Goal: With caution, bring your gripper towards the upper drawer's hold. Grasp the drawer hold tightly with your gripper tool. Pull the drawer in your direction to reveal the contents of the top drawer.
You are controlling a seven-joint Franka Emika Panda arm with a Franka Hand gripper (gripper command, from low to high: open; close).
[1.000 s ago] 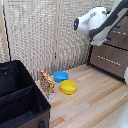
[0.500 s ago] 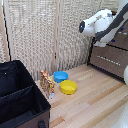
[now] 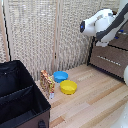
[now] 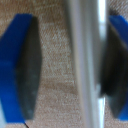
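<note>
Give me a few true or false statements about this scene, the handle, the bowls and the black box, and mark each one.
1. The handle runs between the two blue-tipped fingers. True.
2. The jaws are clamped tight on the handle. False: a gap shows beside one pad.
3. A blue bowl and a yellow bowl sit on the floor. True.
4. The black box stands on the cabinet. False: it is on the floor, at the exterior view's left.
</note>
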